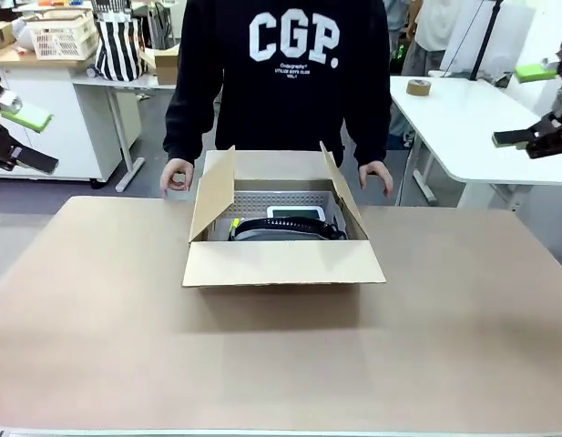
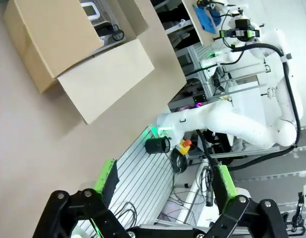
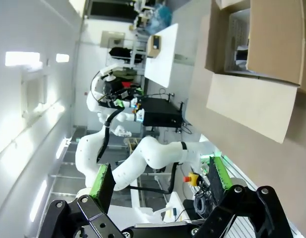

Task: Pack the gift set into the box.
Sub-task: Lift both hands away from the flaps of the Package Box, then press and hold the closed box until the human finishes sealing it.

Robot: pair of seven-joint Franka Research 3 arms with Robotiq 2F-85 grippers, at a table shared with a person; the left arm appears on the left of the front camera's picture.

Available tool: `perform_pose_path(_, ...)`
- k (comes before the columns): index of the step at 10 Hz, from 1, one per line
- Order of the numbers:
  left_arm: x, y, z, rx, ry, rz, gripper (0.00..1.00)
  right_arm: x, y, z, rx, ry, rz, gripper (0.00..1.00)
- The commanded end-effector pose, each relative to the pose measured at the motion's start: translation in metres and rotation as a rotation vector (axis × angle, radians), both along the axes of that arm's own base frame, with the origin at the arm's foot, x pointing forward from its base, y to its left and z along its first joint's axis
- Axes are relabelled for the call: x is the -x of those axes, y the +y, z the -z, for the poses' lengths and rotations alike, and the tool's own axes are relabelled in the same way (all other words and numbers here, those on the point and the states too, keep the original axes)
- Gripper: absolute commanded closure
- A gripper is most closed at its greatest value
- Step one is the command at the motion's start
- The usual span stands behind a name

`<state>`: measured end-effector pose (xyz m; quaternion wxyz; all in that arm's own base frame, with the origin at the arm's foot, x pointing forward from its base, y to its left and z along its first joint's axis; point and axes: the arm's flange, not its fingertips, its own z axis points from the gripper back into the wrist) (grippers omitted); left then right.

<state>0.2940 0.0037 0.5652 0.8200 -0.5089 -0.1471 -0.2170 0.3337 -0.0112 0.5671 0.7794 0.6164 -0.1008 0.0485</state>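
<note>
Left claw point(image 1: 30, 138) hangs wide and empty, well left of the box point(image 1: 281, 264). From the front, the box on the desk point(image 1: 126, 346) holds tray point(image 1: 262, 202), white piece point(image 1: 297, 214), black band point(image 1: 290, 229) and yellow-green bit point(image 1: 234, 224). Right claw point(image 1: 526, 105) gapes wide, empty.

White block letters "CGP." span the chest of a black sweatshirt point(image 1: 290, 100) at the far edge of the table point(image 1: 98, 346); smaller white lines printed beneath are too small to read.
</note>
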Motion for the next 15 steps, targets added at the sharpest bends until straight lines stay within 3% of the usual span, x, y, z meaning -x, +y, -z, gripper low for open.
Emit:
perform_pose_path(1,0.0009,0.0013,0.0017,0.019,0.008,-0.024,0.00,0.0000,-0.0057,-0.0017,-0.015,0.004,0.032,0.00)
perform_pose_path(15,0.0009,0.0013,0.0017,0.019,0.008,-0.024,0.00,0.0000,-0.0057,-0.0017,-0.015,0.004,0.032,0.00)
